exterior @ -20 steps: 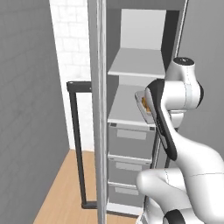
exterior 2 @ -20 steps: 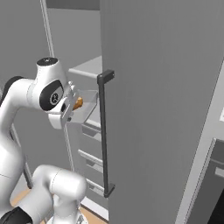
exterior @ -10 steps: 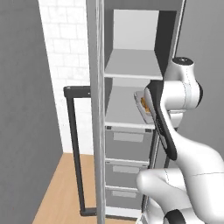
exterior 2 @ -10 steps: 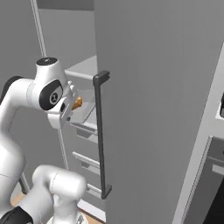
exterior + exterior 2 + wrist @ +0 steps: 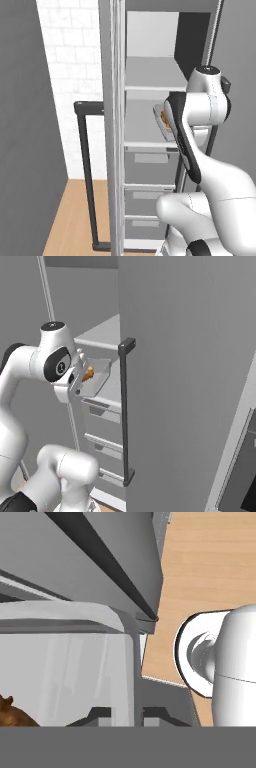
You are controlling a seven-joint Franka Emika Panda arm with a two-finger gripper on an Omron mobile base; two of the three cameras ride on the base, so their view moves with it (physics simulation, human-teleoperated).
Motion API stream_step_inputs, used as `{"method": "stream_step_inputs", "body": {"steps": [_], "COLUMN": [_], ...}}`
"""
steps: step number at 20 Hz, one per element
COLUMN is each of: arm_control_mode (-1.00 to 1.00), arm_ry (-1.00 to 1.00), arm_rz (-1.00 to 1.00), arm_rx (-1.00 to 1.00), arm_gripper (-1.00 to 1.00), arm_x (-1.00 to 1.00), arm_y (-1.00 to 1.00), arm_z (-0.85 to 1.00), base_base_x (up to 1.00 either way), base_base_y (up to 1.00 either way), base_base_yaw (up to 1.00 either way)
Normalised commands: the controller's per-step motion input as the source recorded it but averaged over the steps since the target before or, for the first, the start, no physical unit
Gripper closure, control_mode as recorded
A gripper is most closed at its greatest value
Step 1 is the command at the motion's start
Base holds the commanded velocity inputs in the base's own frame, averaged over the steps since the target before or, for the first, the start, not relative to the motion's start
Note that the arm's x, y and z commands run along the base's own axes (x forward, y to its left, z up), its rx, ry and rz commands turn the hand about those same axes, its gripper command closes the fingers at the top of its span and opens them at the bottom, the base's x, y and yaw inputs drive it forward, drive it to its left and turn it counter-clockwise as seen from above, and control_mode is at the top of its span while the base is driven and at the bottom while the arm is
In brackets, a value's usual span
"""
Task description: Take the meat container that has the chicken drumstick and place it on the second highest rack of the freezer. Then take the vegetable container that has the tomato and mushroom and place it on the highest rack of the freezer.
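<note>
While my arm reaches up in front of the open freezer point(image 5: 150, 65), my tool point(image 5: 126, 714) is clenched on the near wall of the meat container point(image 5: 96, 378), a clear tray that I hold off any shelf, tipped rather than level. In the right base view the container sits just beside my wrist at about 3 o'clock from it, in front of the shelves and not resting on them. The chicken drumstick point(image 5: 88, 374) lies inside it, a small orange-brown lump pressed to the end nearest my hand; in the hand view it shows at 8 o'clock point(image 5: 12, 714), behind the clear wall.

From the left base view the container point(image 5: 162, 120) shows edge-on at the height of the gap between two shelves. The highest rack point(image 5: 150, 75) lies above it at 12 o'clock, bare and light grey. The second highest rack point(image 5: 145, 137) lies just below the container at 6 o'clock, with drawers point(image 5: 150, 162) stacked under it. I cannot tell whether the tray's far edge has crossed the front of that rack.

In the left base view the freezer door point(image 5: 111, 125) stands edge-on at 9 o'clock from the tray, with its dark bar handle point(image 5: 86, 175) beyond it. Wooden floor point(image 5: 70, 215) shows at the lower left, beneath a white brick wall point(image 5: 75, 60).
</note>
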Motion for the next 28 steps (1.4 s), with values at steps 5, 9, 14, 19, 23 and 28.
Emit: {"method": "stream_step_inputs", "body": {"steps": [5, 9, 14, 19, 23, 28], "arm_control_mode": [1.00, 1.00, -1.00, -1.00, -1.00, -1.00], "arm_ry": [0.00, 0.00, 0.00, -0.02, -0.08, -0.11], "arm_rz": [0.00, 0.00, -0.02, -0.03, -0.05, -0.05], "arm_rx": [0.00, 0.00, 0.00, 0.00, 0.00, 0.00], "arm_gripper": [1.00, 1.00, 1.00, 1.00, 1.00, 1.00], "arm_x": [0.00, 0.00, 0.06, 0.19, 0.45, 0.55], "arm_y": [0.00, 0.00, 0.00, 0.00, 0.00, 0.05], "arm_z": [0.00, 0.00, -0.34, -0.68, -0.31, -0.17], "base_base_x": [0.01, 0.00, 0.01, 0.00, 0.00, 0.00], "base_base_y": [0.15, 0.00, 0.00, 0.00, 0.00, 0.00], "base_base_yaw": [-0.13, -0.08, -0.03, 0.00, 0.00, 0.00]}}
